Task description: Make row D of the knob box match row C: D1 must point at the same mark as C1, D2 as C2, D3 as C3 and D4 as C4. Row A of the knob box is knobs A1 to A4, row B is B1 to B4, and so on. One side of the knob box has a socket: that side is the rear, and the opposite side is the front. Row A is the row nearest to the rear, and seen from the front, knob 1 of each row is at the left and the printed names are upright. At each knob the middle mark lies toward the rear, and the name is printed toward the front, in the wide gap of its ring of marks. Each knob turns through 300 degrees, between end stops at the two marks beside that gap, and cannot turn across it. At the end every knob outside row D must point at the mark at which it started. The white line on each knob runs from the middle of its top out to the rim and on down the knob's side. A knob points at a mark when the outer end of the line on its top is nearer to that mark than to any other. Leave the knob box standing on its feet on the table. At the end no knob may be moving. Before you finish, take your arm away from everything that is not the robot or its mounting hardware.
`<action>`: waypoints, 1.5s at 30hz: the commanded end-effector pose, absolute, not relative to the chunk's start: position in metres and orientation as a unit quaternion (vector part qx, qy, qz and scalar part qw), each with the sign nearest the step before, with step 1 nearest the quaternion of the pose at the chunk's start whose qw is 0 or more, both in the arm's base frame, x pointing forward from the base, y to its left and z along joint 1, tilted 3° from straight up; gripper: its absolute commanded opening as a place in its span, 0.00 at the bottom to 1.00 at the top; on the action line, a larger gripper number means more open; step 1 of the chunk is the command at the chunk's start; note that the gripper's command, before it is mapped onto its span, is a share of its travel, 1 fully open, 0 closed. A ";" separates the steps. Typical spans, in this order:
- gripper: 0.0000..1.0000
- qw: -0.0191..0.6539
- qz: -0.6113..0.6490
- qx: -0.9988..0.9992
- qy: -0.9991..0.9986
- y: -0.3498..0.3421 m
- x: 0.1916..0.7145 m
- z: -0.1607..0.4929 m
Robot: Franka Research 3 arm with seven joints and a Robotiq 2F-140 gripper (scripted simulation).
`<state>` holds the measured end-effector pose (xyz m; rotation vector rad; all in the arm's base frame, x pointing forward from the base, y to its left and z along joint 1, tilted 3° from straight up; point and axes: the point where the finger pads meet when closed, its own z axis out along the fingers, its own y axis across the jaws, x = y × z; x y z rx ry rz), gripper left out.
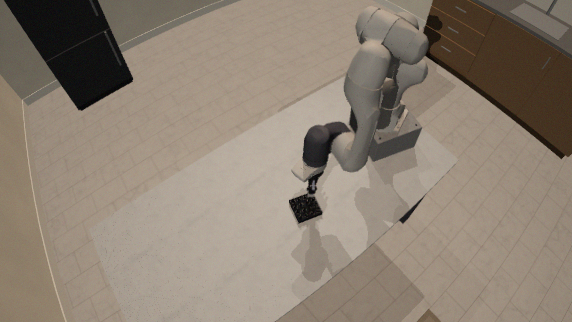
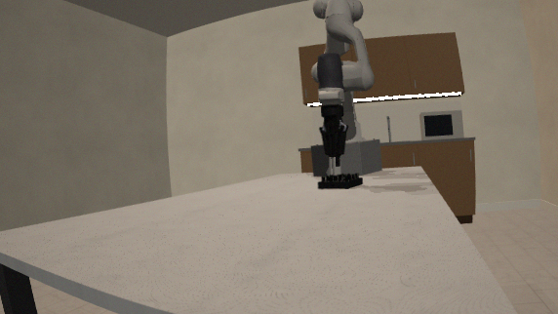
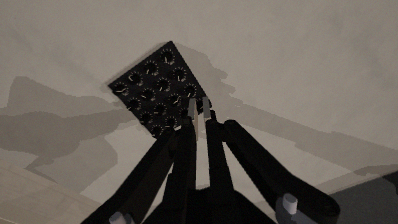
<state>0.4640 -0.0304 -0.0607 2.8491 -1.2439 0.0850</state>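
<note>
The black knob box [image 1: 308, 218] [image 2: 336, 185] [image 3: 171, 46] stands flat on the table, with rows of dark knobs inside white rings of marks. In the wrist view it lies turned, one corner up. My gripper [image 1: 312, 192] [image 2: 334, 172] [image 3: 200, 106] points down, its narrow fingertips close together at the box's right corner in the wrist view. It looks shut on the corner knob, mostly hidden between the tips. White lines show on several other knobs, such as one near the top corner [image 3: 167, 56]. The socket and printed names cannot be made out; the fingers cover nearby knobs.
The pale table [image 1: 200, 210] [image 2: 244, 234] extends around the box. The arm's grey base [image 1: 397, 142] [image 2: 368, 156] stands behind the box in the exterior view. Other knobs stand close beside the fingertips. Arm shadows fall across the table.
</note>
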 end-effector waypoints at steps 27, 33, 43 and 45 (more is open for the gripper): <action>0.05 0.006 0.026 0.980 -0.198 -0.031 0.464 -0.061; 0.05 0.007 0.026 0.982 -0.185 -0.031 0.464 -0.061; 0.05 0.007 0.026 0.983 -0.181 -0.031 0.464 -0.061; 0.05 0.007 0.026 0.983 -0.181 -0.031 0.464 -0.061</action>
